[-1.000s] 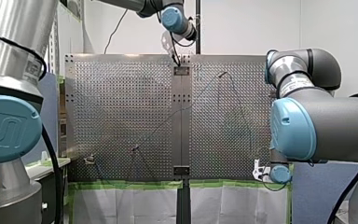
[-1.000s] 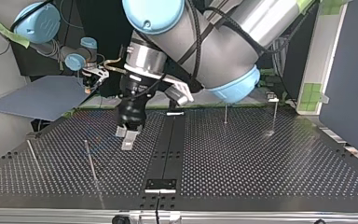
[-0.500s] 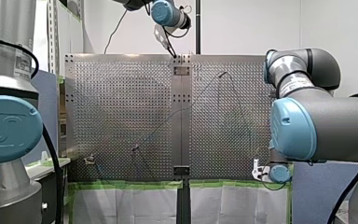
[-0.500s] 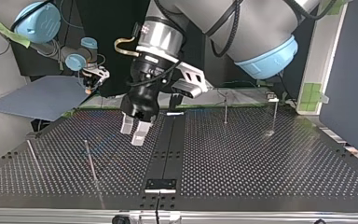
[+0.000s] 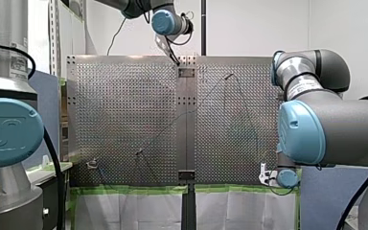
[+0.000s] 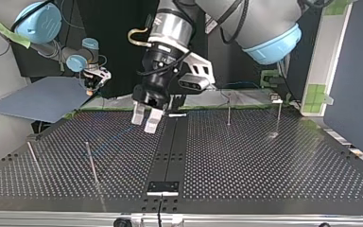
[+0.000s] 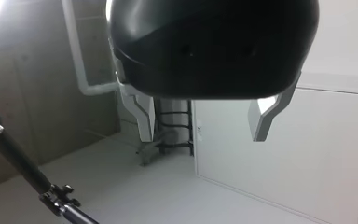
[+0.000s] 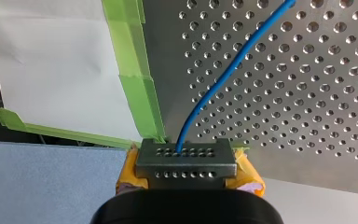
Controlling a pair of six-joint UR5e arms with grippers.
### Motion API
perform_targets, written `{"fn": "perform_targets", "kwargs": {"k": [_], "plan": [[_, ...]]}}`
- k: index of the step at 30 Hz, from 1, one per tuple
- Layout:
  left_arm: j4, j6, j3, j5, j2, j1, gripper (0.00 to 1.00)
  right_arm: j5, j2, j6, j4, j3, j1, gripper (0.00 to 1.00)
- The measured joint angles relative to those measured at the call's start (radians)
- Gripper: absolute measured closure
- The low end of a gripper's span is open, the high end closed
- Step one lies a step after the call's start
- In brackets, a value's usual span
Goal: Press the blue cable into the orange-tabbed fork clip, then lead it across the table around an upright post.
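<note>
The blue cable runs out of my right gripper and away over the perforated table. That gripper is shut on it, with yellow pads showing at both sides. It sits at the table's near right corner in the front view. The cable shows there as a thin line between upright posts. A small clip stands near the front left; no tab colour shows. My left gripper hangs open and empty above the table, pale fingers apart.
Green tape lines the table's edge beside my right gripper. Thin posts stand on the plate. A black strip runs down the table's middle. A blue-grey board lies off the top view's left.
My left gripper has drawn back toward the top view's far edge, staying open. My right gripper has not moved.
</note>
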State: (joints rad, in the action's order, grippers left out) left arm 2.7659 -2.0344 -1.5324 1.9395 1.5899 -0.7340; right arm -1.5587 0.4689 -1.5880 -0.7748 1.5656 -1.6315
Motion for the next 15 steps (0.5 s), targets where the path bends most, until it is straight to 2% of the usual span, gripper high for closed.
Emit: {"fn": "perform_targets", "kwargs": {"k": [15], "plan": [[-0.142, -0.029, -0.142, 0.0, 0.017, 0.006, 0.0, 0.001, 0.001, 0.002, 0.0, 0.0, -0.003, 1.0]]}}
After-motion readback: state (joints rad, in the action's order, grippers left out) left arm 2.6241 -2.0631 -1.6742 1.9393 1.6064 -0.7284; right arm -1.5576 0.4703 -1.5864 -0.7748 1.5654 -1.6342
